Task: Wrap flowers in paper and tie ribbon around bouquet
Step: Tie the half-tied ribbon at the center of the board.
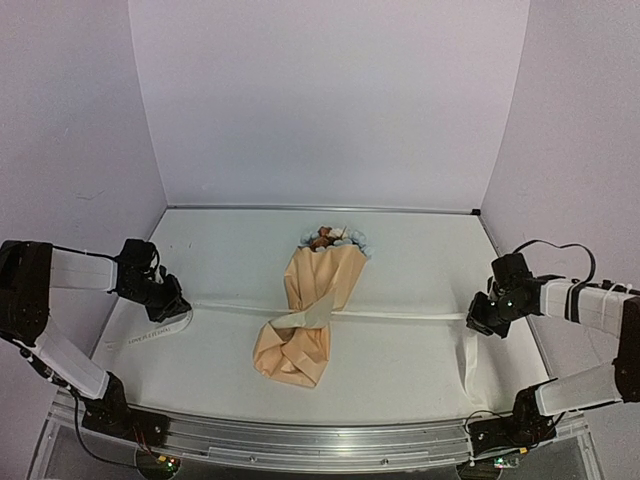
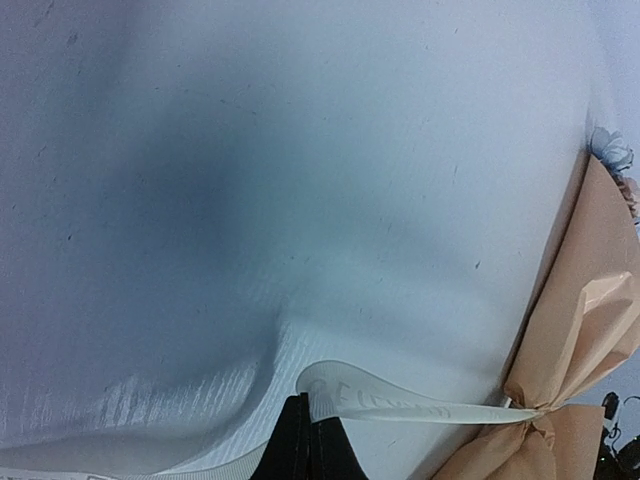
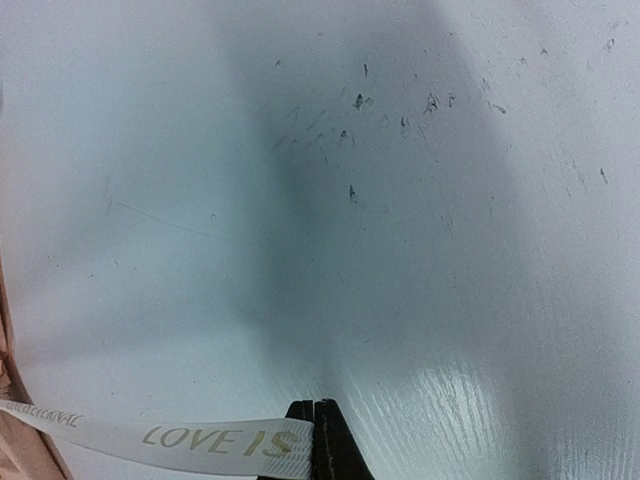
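Note:
The bouquet [image 1: 312, 305] lies mid-table: peach-tan paper [image 1: 322, 275] wrapped round the flowers [image 1: 333, 238], whose blue and brown blooms poke out at the far end. The cream ribbon [image 1: 400, 315] crosses its cinched waist and runs out taut to both sides. My left gripper [image 1: 178, 309] is shut on the ribbon's left part; in the left wrist view the lettered ribbon [image 2: 400, 408] leads from my left gripper [image 2: 310, 425] to the paper [image 2: 580, 330]. My right gripper [image 1: 478, 320] is shut on the right part, and the ribbon [image 3: 180, 440] enters my right gripper [image 3: 314, 430].
A loose ribbon tail [image 1: 160, 330] curls on the table by the left gripper, and another tail [image 1: 468, 360] hangs toward the near edge on the right. White walls enclose the table; a metal rail [image 1: 320, 440] runs along the near edge.

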Robot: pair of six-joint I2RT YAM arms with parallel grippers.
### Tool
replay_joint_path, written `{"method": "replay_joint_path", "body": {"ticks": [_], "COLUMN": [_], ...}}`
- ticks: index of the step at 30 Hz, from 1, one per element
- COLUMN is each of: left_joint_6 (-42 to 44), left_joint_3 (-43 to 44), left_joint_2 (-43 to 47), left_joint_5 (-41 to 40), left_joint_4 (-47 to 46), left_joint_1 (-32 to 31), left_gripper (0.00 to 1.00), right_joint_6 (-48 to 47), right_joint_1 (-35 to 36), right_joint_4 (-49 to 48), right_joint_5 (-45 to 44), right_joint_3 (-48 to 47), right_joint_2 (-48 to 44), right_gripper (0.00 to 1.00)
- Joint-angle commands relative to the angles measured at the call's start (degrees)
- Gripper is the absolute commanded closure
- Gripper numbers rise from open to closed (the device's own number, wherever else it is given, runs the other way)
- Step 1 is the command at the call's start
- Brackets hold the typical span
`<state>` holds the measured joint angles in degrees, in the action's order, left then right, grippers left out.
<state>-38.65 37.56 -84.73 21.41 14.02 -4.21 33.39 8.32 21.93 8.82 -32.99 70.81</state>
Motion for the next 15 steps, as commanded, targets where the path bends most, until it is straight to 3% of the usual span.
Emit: {"method": "replay_joint_path", "body": {"ticks": [1, 9, 15], "left_joint_6": [-2.5, -1.1, -6.6], "left_joint_3": [-1.8, -3.4, -5.7], "left_joint_2": [4.0, 11.2, 12.8], "left_joint_5": [-13.9, -17.5, -20.5], "left_joint_4": [0.0, 4.8, 5.5], "left_joint_1": [6.0, 4.2, -8.8], "left_gripper": [1.0, 1.0, 1.0], "right_joint_6": [4.4, 4.9, 1.6], "right_joint_1": [-6.7, -12.4, -14.3], "right_joint_4": [8.7, 11.6, 17.8], "right_joint_5": [-11.0, -9.7, -8.8], "right_joint_3": [-2.7, -7.9, -17.9], "right_joint_2": [-1.1, 3.4, 10.8], "right_gripper": [1.0, 1.0, 1.0]}}
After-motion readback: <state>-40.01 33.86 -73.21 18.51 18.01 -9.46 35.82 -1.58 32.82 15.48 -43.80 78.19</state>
